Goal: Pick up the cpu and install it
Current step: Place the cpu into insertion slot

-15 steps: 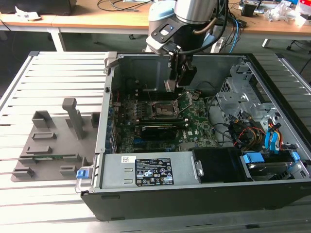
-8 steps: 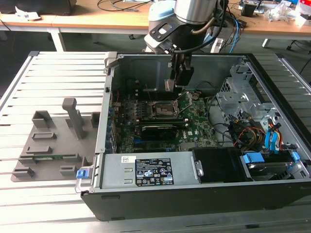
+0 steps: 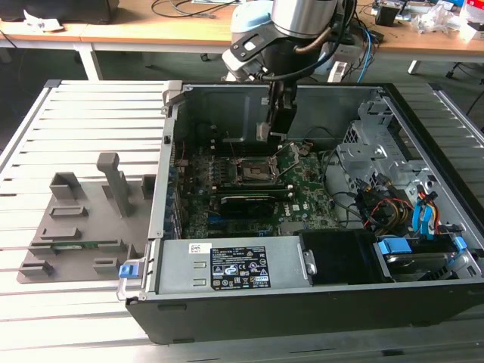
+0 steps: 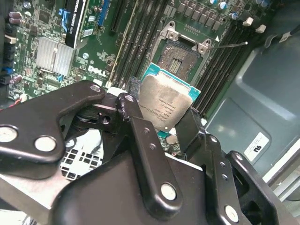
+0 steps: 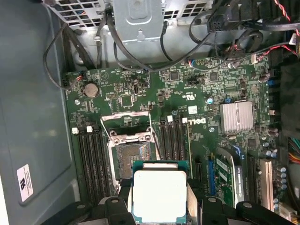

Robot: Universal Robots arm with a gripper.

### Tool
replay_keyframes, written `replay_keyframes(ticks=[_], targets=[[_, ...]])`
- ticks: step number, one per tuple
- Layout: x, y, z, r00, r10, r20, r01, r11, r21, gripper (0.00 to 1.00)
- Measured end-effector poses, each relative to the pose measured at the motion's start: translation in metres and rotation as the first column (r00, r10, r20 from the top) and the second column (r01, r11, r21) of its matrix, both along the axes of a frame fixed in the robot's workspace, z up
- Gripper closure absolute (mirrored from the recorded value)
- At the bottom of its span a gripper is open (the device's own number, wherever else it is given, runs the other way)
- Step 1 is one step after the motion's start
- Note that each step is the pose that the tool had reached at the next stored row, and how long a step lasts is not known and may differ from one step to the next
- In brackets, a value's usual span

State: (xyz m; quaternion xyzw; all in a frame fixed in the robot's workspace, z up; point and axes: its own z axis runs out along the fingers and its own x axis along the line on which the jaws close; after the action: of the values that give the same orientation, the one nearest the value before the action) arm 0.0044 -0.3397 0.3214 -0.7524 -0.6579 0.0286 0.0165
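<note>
hand: the arm's hand (image 3: 274, 133) hangs inside the open computer case (image 3: 302, 302), its two black fingers (image 4: 127, 103) clamped on opposite edges of the cpu; in both wrist views the chip sits between the fingertips.
cpu: the cpu (image 4: 166, 105) is held in the hand, silvery lid facing the cameras, teal-green rim showing around it; it is in the air, clear of the board and not seated. in the first wrist view it is the pale square (image 5: 159, 194) between the finger links.
cpu socket: the socket (image 5: 132, 157) lies below the hand and just past the chip's far edge, open, its contact field bare. its metal load plate (image 5: 125, 121) is folded back on the side away from the hand; the thin lever (image 4: 229, 45) stands out to one side.
memory slots: black slots (image 5: 91, 154) flank the socket on both sides, below the hand.
motherboard: green board (image 5: 201, 93) under the hand, with a finned silver heatsink (image 5: 236, 117) and a coin cell (image 5: 90, 89) well apart from the fingers.
power supply: grey box (image 3: 227, 268) at the case's near wall, well away from the hand.
counter: slatted metal counter (image 3: 91, 98) carries the case; a grey parts fixture (image 3: 83, 219) sits on it outside the case, far from the hand.
</note>
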Motion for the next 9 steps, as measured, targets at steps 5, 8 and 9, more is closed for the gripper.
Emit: replay_keyframes(ticks=[5,8,9], targets=[[0.0,0.0,-0.0001,0.9984,-0.057,-0.0001,0.057,0.9984,0.0,0.45],[0.0,0.0,-0.0001,0.9951,-0.099,-0.0001,0.099,0.9951,-0.0001,0.45],[0.0,0.0,-0.0001,0.9938,-0.111,-0.0001,0.111,0.9938,0.0,0.45]])
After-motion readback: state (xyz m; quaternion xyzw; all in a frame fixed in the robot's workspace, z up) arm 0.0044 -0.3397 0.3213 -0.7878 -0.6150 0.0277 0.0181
